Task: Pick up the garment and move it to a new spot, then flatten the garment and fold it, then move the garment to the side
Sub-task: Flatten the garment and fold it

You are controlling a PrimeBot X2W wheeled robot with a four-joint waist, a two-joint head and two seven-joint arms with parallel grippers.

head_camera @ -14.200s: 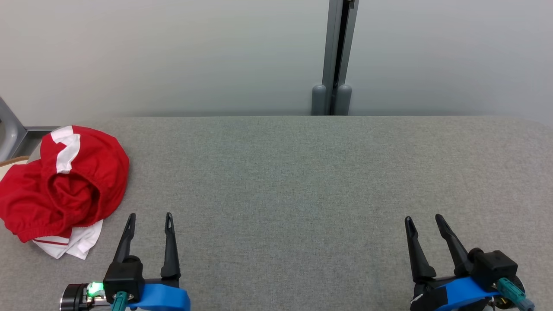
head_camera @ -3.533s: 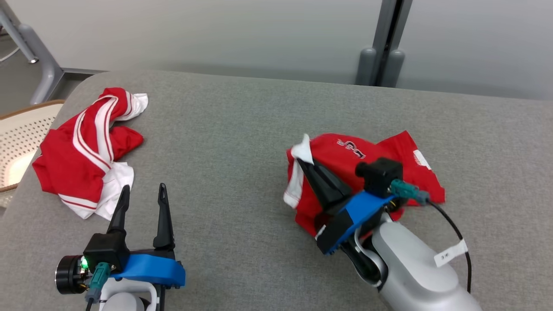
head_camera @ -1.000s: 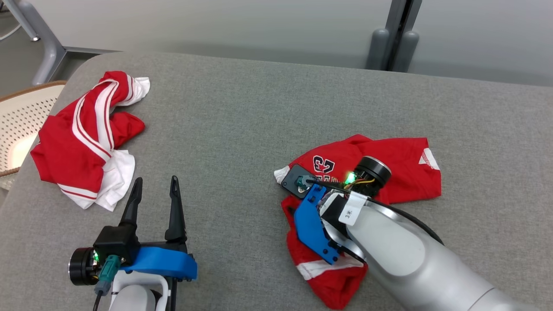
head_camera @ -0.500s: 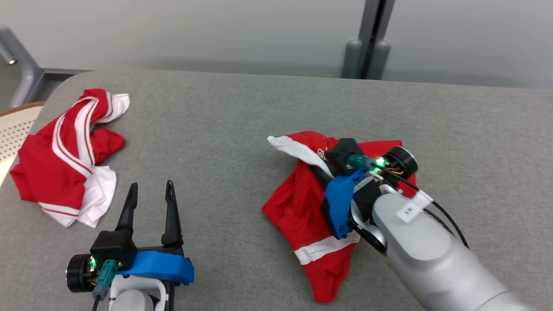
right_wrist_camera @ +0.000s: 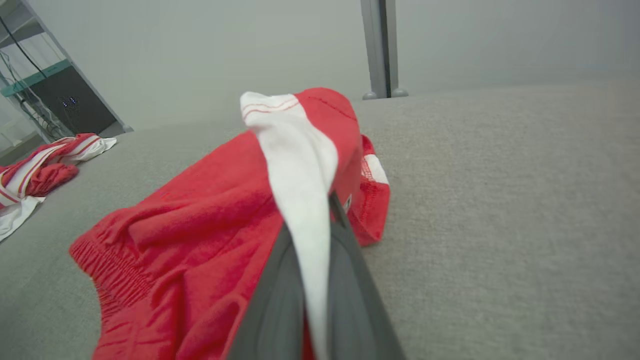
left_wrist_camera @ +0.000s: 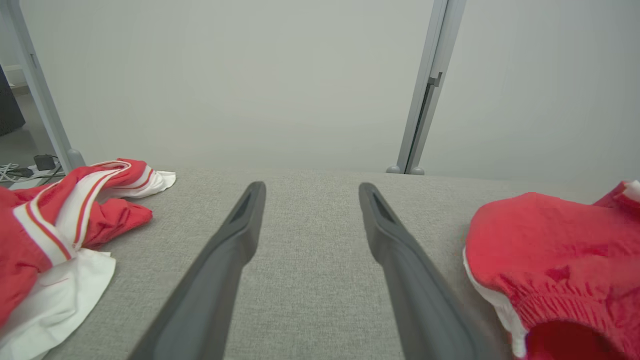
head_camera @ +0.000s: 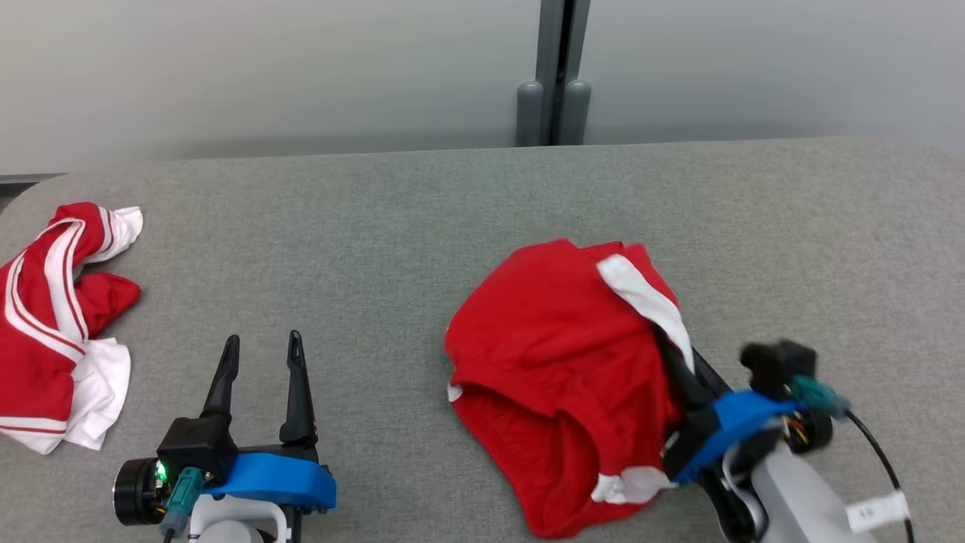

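Red shorts (head_camera: 558,354) are now caught in your right pincer (head_camera: 675,362), whose two dark fingers are pressed together on a white-trimmed edge of the cloth. In the right wrist view that white strip (right_wrist_camera: 300,165) runs up between the fingers and drapes over their tips. A second ago the same pincer stood spread and pointing down into the middle of the garment, so the clamp is new. Half a second ago the white strip trailed off to the pincer's left with the forearm lying across the fabric. Now the arm sits back at the near right, and the bulk of the shorts lies bunched to the pincer's left and just ahead of it. The elastic waistband (head_camera: 520,377) opens toward the near edge of the grey padded table (head_camera: 377,226). The pinched edge of the cloth is lifted off the surface. Your left pincer (head_camera: 261,339) has not changed: fingers spread wide, holding nothing, with the shorts well off to its right. A red-and-white striped garment (head_camera: 53,302) lies crumpled to its left. The whole head view has swung since the earlier frame, so the grey post (head_camera: 554,75) and striped garment only look displaced.
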